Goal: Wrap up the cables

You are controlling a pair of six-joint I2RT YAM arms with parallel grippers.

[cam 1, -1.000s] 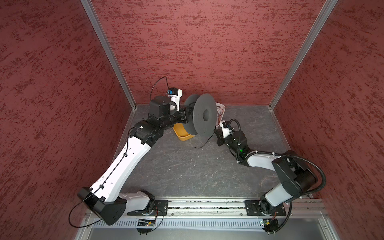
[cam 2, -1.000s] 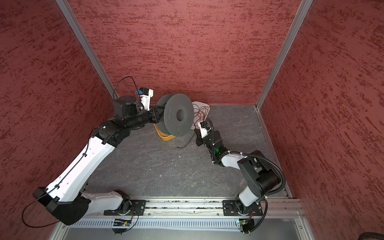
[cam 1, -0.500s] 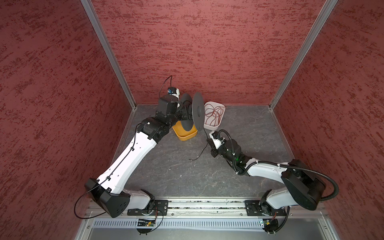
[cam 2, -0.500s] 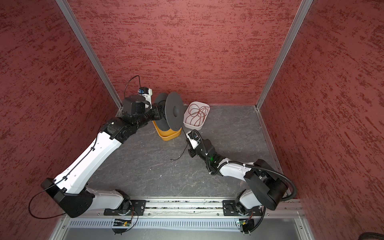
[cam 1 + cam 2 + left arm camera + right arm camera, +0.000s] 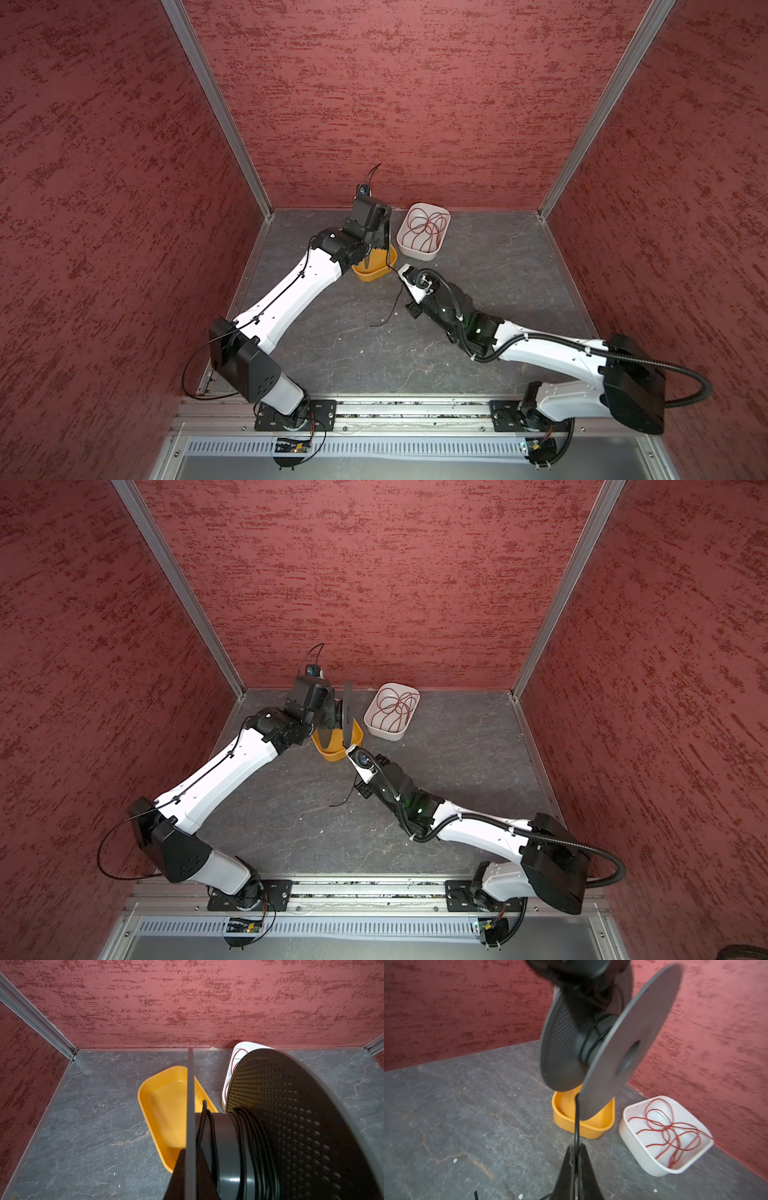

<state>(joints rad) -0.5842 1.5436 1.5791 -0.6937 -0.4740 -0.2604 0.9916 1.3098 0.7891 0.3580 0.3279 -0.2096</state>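
Two thin black fingers of the right gripper [image 5: 576, 1150] are squeezed tight on the black wire [image 5: 577, 1122]; only the right wrist view shows this pinch. In both top views the wrist camera [image 5: 409, 277] hides it, but there a loose end of the wire trails down onto the grey, stone-like table [image 5: 332, 353]. From the pinch the wire runs straight up to the reel [image 5: 629, 1043], a dark round thing with two flat discs and a fat middle. The reel hangs over the yellow tray [image 5: 591, 1126], which is smooth with round corners. The left wrist view shows more: wire loops wound round the middle, lots of tiny holes in one disc, and the left gripper [image 5: 190, 1152] clamped on the thin edge of the other disc. Just beside the yellow tray sits a white tray [image 5: 643, 1157] with a tangle of red wire [image 5: 668, 1126]. Behind stands a rough red wall [image 5: 446, 1001].
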